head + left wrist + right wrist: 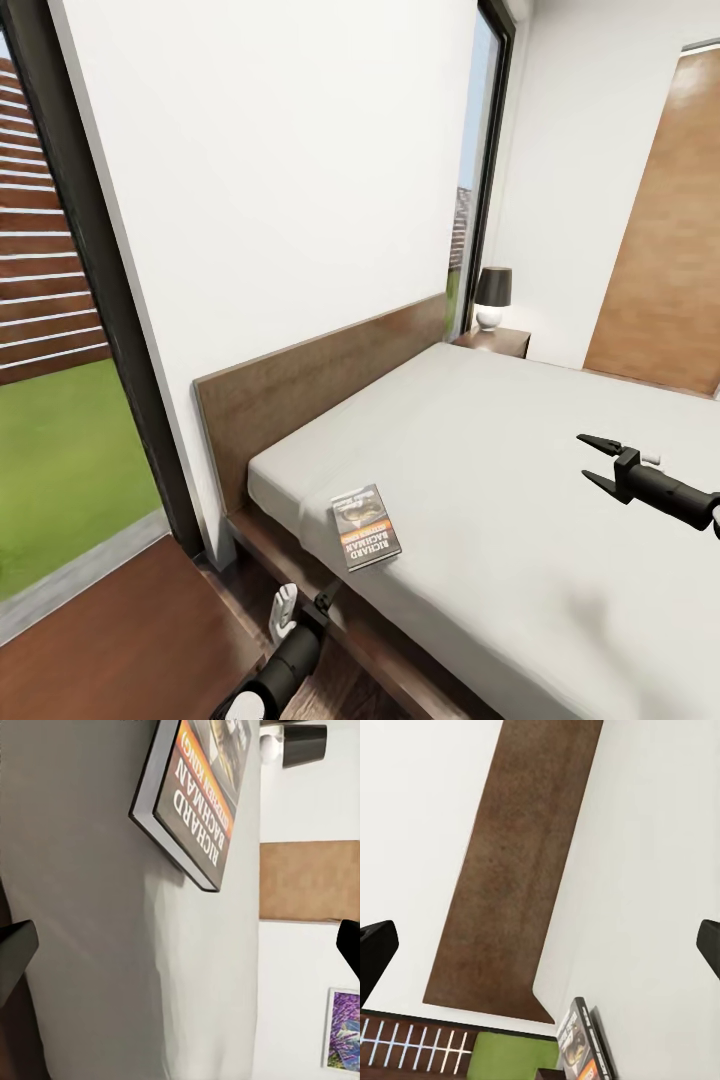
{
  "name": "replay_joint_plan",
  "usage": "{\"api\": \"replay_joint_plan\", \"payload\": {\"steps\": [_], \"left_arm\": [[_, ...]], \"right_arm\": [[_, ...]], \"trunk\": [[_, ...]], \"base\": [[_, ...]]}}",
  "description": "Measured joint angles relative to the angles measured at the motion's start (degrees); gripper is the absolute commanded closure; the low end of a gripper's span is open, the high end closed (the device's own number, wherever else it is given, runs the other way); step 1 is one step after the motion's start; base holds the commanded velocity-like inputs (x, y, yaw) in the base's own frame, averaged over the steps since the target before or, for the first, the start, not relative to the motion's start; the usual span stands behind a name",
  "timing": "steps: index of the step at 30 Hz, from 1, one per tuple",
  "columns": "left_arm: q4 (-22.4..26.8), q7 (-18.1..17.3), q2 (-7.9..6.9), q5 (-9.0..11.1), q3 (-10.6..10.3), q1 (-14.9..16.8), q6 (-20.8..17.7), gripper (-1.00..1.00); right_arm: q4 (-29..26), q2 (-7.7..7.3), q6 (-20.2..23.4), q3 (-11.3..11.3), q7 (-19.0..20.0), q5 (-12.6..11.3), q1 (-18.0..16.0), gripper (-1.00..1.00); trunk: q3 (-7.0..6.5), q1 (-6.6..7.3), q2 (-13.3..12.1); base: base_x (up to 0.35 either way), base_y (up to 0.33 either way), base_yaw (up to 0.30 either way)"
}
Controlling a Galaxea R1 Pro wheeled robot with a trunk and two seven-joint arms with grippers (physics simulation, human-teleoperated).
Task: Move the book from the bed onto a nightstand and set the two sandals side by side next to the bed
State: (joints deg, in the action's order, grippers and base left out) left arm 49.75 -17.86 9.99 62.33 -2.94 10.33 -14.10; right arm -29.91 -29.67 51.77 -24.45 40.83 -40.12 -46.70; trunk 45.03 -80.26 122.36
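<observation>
The book (367, 525), dark with an orange band, lies flat on the bed (500, 470) near its front edge, by the headboard (320, 375). My left gripper (325, 600) is low beside the bed frame, just short of the book and pointing at it. In the left wrist view the book (199, 795) lies ahead on the mattress, and the fingers (15, 952) stand wide apart with nothing between them. My right gripper (597, 462) hovers open over the mattress, well right of the book (581, 1042). A nightstand (497, 342) stands at the far side. The sandals are out of view.
A dark-shaded lamp (492, 297) stands on the far nightstand. A brown wooden top (110, 640) sits at the near corner by the headboard, below the tall window (60, 350). A brown door (665, 230) is in the far wall.
</observation>
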Motion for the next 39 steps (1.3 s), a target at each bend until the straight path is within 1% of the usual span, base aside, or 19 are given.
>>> {"api": "replay_joint_plan", "payload": {"steps": [16,39], "left_arm": [[-5.75,-0.17,0.01,0.16,0.08,4.38,-0.03,-1.0],[-6.62,-0.18,0.01,0.18,0.09,5.85,-0.03,-1.0]], "right_arm": [[0.0,0.04,0.0,0.0,0.0,-0.08,0.0,-1.0],[0.0,0.07,-0.01,0.05,0.0,-0.1,0.0,-1.0]], "trunk": [[0.0,0.0,0.0],[0.0,0.0,0.0]], "base": [[0.0,0.0,0.0],[0.0,0.0,0.0]]}}
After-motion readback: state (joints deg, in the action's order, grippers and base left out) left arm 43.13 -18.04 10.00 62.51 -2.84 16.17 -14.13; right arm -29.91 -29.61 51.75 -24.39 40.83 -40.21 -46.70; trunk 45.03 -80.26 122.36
